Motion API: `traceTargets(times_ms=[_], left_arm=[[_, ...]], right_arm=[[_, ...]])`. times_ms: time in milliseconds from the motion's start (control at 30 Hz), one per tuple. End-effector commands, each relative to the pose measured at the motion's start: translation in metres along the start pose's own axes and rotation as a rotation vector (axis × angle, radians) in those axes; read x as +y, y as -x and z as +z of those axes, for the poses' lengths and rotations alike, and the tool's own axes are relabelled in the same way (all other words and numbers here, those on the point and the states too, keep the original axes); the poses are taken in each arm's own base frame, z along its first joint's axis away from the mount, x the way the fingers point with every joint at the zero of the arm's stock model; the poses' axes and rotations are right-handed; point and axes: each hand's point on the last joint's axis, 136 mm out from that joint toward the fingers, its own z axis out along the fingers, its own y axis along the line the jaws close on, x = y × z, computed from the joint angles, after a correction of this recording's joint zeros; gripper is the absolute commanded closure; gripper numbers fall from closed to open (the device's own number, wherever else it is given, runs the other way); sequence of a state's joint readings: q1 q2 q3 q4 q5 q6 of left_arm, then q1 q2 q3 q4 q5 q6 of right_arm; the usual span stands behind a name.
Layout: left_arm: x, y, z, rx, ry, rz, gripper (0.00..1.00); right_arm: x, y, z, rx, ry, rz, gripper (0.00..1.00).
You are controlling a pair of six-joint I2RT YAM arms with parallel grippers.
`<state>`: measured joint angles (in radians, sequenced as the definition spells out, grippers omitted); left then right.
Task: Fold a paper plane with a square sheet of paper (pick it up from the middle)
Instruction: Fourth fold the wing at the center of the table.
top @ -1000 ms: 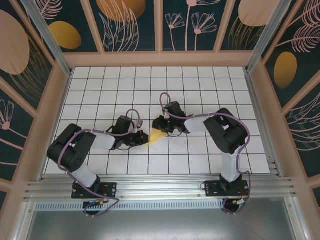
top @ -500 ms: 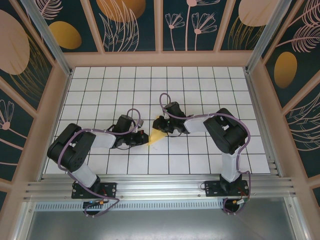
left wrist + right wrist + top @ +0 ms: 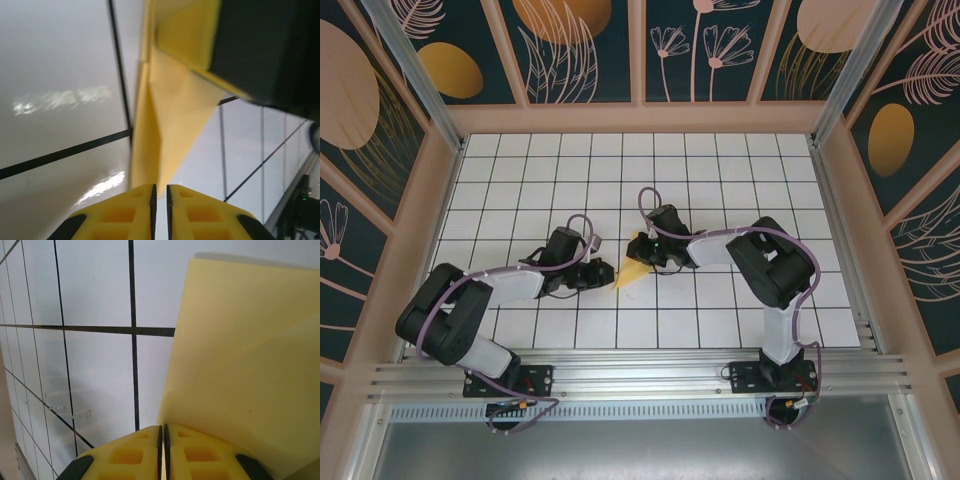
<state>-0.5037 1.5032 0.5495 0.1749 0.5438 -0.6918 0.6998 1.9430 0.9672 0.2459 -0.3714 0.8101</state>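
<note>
L gripper (image 3: pixel 160 194): yellow fingers (image 3: pixel 125 215) pressed nearly together, only a hairline slit betw. them. The yellow paper (image 3: pixel 167 115) runs as a folded ridge straight down to the tips and touches them. The wrist view is blurred there, so can't tell if the edge is actually nipped or only resting against the tips. The paper's far end meets a dark block (image 3: pixel 265 45) at upper right.

R gripper (image 3: pixel 163 432): jaws also closed to a thin line, w/ the paper's near edge coming in right at that line, so it's pinching the sheet at its edge. The paper shows a single layer here, spreading up and right of the fingers.

From above: both grippers sit low over the table (image 3: pixel 740 180), tips facing each other. The paper lies betw. them as a pointed wedge, tip toward the near edge, approx. mid-table in the nearer half.

Table: white, glossy, black grid lines (image 3: pixel 132 330), w/ light glare in the L wrist view.

Room: wood frame (image 3: pixel 640 118) around the table. Dark teal panels (image 3: pixel 580 50) behind it w/ gold leaf & flower prints. An alu rail (image 3: pixel 640 375) runs along the near edge w/ both arm bases bolted on. Purple cables (image 3: pixel 485 272) run along the arms.
</note>
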Motion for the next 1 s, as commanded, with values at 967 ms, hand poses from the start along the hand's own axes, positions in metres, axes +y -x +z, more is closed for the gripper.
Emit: traceTargets(times_ms=[967], left_arm=[[0.022,-0.020,0.041,0.157,0.005,-0.060,0.83]], right_arm=[[-0.058,-0.023,0.013,0.047,-0.193,0.046,0.85]])
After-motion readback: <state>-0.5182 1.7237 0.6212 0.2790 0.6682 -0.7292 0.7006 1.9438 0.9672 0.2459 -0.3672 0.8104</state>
